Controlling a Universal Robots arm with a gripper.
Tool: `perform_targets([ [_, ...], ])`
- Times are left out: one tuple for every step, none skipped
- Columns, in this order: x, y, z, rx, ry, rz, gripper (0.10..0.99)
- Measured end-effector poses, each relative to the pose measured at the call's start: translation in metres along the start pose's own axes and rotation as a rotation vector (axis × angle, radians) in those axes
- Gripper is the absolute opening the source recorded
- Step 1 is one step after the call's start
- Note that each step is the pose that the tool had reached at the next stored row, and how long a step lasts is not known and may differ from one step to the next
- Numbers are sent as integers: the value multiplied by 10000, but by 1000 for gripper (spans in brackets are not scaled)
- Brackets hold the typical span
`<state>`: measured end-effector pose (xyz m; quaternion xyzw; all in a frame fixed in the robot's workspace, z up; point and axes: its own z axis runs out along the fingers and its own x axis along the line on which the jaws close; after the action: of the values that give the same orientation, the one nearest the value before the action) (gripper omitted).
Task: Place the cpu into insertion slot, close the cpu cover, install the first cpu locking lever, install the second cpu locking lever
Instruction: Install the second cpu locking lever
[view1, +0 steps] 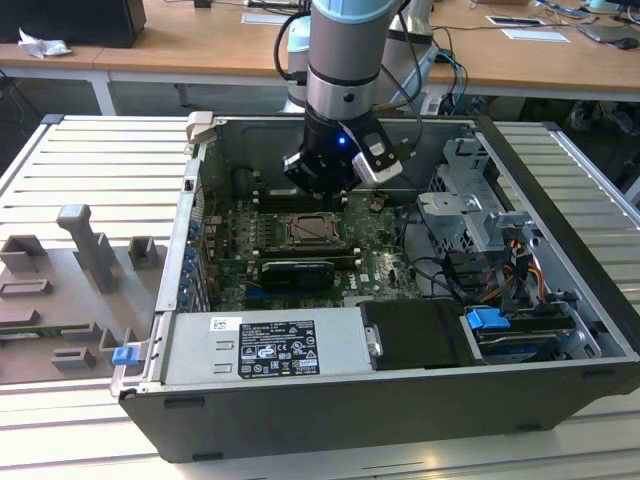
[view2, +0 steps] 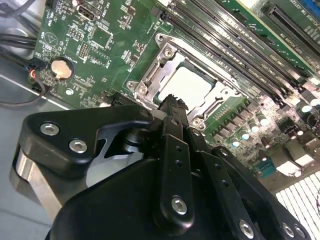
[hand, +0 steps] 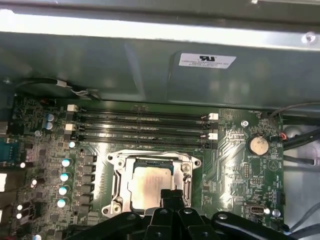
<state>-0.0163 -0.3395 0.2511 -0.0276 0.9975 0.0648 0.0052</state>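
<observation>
The cpu (hand: 148, 181), a small flat square chip with a pale beige-silver metal top, lies seated in the insertion slot (hand: 122, 172), a square dark socket set in the green circuit board (hand: 232, 170). Nearest in both wrist views we see the gripper (view2: 172, 102), black and matt, with bolted link plates; its fingers meet in a narrow tip just over the chip's near edge, clenched with nothing between them. Around the chip we note the cpu cover (hand: 187, 181), a silvery stamped-metal frame with a large square cut-out, lying flat over the socket so that the chip's top shows through the opening. Beyond the socket run four long narrow black memory slots (hand: 142, 125) with white end clips. To one side sits a round silvery coin cell (hand: 258, 145). Farthest stands the dull grey sheet-metal case wall (hand: 125, 60). In the exterior view the arm (view1: 340, 60) reaches down into the open computer case (view1: 560, 330).
</observation>
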Motion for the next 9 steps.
perform_targets([
  [0, -5, -1, -3, -1, -1, 106],
  [2, -21, -4, -1, -1, -1, 106],
  [6, -60, -9, -1, -1, 1, 106],
  [10, -102, -13, 1, 0, 0, 106],
  [14, -138, -16, 0, -1, 1, 106],
  [15, -149, -17, -1, -1, 1, 106],
  [15, -153, -16, -1, 7, 2, 106],
  [15, -164, -15, 0, 14, -1, 106],
  [16, -176, -14, -1, 18, -4, 106],
])
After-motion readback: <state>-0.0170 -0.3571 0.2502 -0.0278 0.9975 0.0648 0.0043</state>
